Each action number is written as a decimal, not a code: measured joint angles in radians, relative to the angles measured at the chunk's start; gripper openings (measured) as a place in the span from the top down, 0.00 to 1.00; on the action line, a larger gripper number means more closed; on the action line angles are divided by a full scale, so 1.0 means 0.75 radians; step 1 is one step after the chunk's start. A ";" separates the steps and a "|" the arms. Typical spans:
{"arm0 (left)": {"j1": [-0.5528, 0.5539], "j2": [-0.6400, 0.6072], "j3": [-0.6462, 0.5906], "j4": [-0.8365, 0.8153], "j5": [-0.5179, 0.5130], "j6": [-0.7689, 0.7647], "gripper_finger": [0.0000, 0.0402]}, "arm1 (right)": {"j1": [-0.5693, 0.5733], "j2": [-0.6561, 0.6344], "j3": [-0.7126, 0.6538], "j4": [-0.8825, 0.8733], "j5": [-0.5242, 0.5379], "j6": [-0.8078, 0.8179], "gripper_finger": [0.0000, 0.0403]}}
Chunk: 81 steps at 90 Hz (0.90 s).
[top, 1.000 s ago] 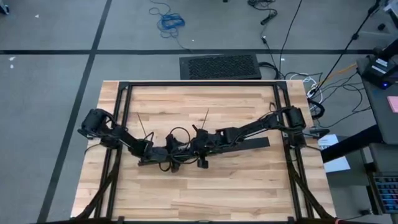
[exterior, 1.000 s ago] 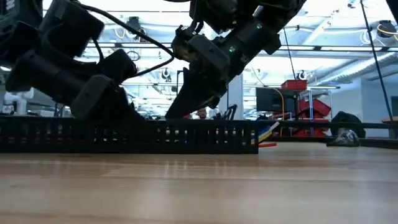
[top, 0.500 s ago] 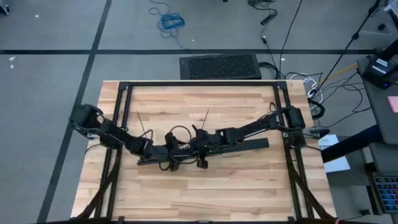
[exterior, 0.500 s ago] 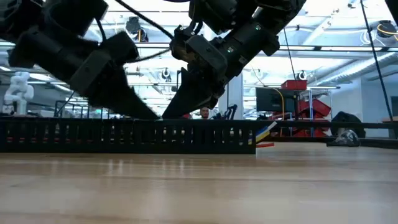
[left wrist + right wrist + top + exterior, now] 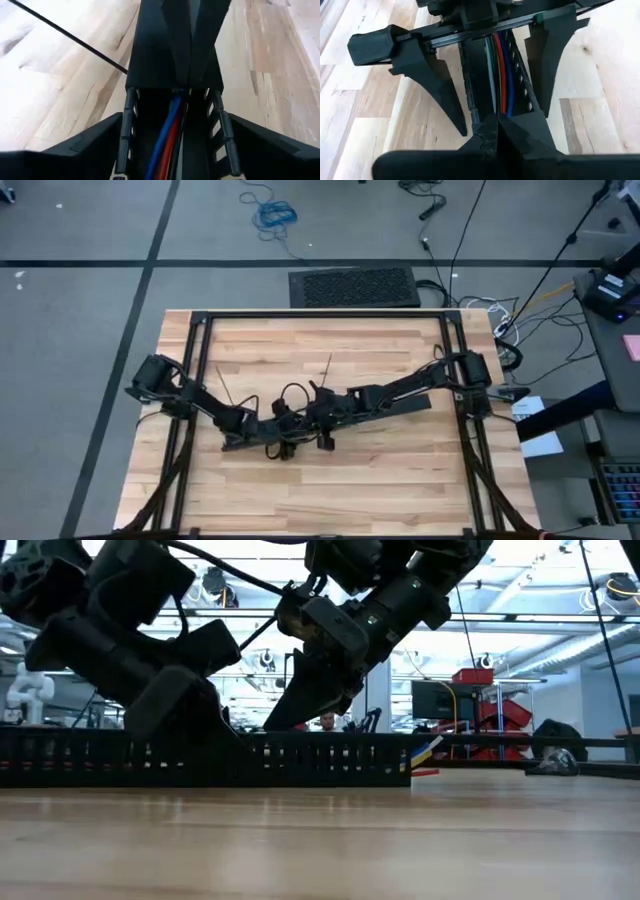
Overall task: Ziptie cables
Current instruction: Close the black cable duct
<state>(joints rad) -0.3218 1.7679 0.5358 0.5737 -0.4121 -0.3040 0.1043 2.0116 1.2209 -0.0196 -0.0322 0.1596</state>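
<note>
Long black slotted plastic bar (image 5: 330,418) lies lengthwise across light wooden tabletop (image 5: 330,345). Thin multicoloured cables (image 5: 501,75) run inside bar, along its axis. Left gripper (image 5: 187,60) and right gripper (image 5: 495,131) meet mid-bar, left fingers open astride bar, right fingers pressed together over cables. Thin dark zipties (image 5: 222,385) stick up just behind bar.

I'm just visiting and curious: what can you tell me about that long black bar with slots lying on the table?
The long black slotted bar looks like a plastic channel with comb-like side walls. It lies flat across the middle of the wooden table, open side up. Coloured wires, blue, red, green and pale, run lengthwise inside it. Both arms bend over its middle: the left gripper has its fingers open astride the channel, and the right gripper has its fingers closed together right above the channel.
</note>
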 joint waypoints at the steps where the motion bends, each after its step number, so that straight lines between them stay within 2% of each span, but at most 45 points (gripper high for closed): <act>1: 0.000 0.000 0.000 0.000 0.000 0.001 0.23 | 0.000 -0.004 0.000 0.000 0.001 -0.002 1.00; 19: 0.002 0.002 0.002 -0.005 -0.010 0.006 0.40 | 0.012 -0.104 -0.009 -0.064 0.020 -0.059 1.00; 32: 0.002 0.002 0.002 -0.005 -0.009 0.028 0.42 | 0.002 -0.255 -0.002 -0.231 0.033 -0.090 1.00; 40: 0.002 0.002 0.001 -0.006 -0.005 0.028 0.41 | -0.010 -0.291 -0.003 -0.381 0.074 -0.076 1.00; 47: 0.002 0.002 0.001 -0.004 0.000 0.028 0.41 | -0.012 -0.283 -0.005 -0.438 0.089 -0.067 1.00; 59: 0.002 0.002 0.000 -0.004 0.002 0.029 0.41 | -0.003 -0.198 -0.002 -0.399 0.066 -0.053 1.00; 81: 0.002 0.004 -0.005 -0.020 0.013 0.034 0.41 | -0.036 -0.032 0.006 -0.136 -0.097 -0.043 1.00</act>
<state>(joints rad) -0.3206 1.7706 0.5317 0.5587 -0.4023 -0.2786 0.0776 1.9873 1.2251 -0.1214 -0.1047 0.1274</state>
